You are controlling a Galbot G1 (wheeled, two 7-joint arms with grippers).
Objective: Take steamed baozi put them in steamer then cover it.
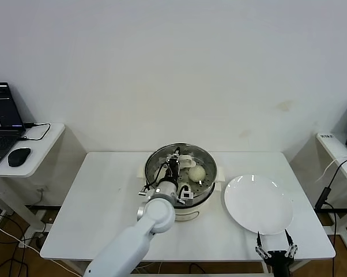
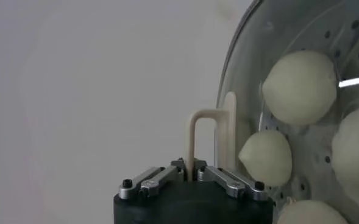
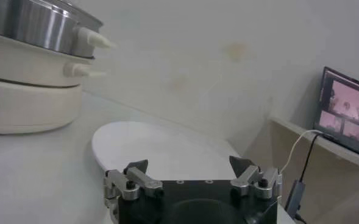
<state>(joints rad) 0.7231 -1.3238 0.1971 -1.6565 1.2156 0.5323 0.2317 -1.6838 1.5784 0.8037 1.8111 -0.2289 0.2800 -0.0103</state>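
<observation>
From our head we look forward and down over the table (image 1: 98, 196). Our left wrist view sits close above the steamer (image 2: 301, 36). Our right wrist view looks low across the plate (image 3: 161, 149); all share the steamer.

Your left tool (image 2: 194, 175) has its fingers closed on the cream handle (image 2: 199, 141) of the cover (image 2: 240, 73), gripping it at the handle's near end. The cover's clear glass and thin metal rim curve away beyond the handle. Through the glass you see four steamed baozi (image 2: 300, 86) lying on the perforated steel floor of the steamer (image 2: 356, 36), close together, two partly cut off.
</observation>
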